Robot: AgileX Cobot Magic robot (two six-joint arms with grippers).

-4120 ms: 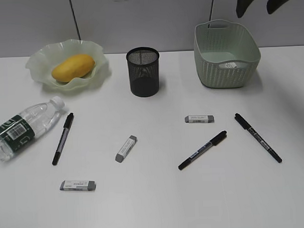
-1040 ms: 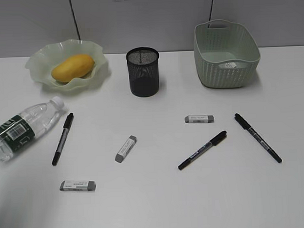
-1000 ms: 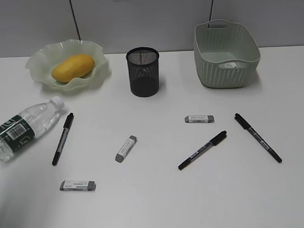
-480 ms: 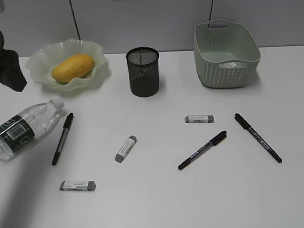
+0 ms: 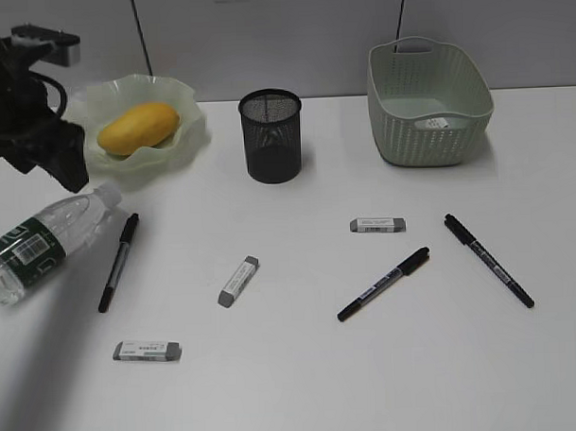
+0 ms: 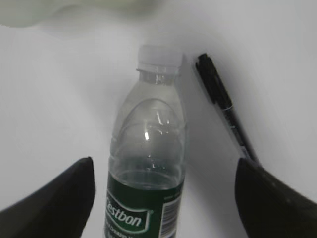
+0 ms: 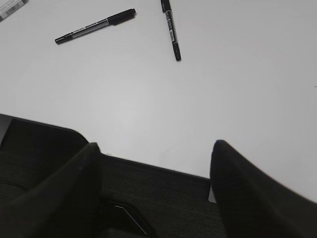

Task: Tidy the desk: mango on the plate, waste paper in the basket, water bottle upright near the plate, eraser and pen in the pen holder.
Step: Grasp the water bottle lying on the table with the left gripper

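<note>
The water bottle [image 5: 43, 238] lies on its side at the desk's left, cap toward the plate [image 5: 185, 98]. The mango [image 5: 138, 126] lies on the plate. My left gripper [image 5: 71, 171] is open above the bottle's cap end; in the left wrist view its fingers [image 6: 163, 168] straddle the bottle [image 6: 148, 148] without touching. The waste paper [image 5: 437, 122] lies in the basket [image 5: 427, 140]. The pen holder [image 5: 272, 136] stands upright at the back centre. Three erasers [image 5: 378, 225] [image 5: 238, 281] [image 5: 147, 351] and three pens [image 5: 118, 261] [image 5: 383, 284] [image 5: 488, 260] lie on the desk [image 5: 294, 385]. My right gripper [image 7: 154, 148] is open and empty.
One pen [image 6: 225, 106] lies right beside the bottle. The right gripper hangs over the desk's front edge [image 7: 148, 166], with two pens [image 7: 94, 26] [image 7: 171, 29] farther off. It does not show in the exterior view.
My left arm has come in from the left edge and moved right, over the bottle's cap end. The right gripper, at the top right 4 s ago, has left the exterior view.
</note>
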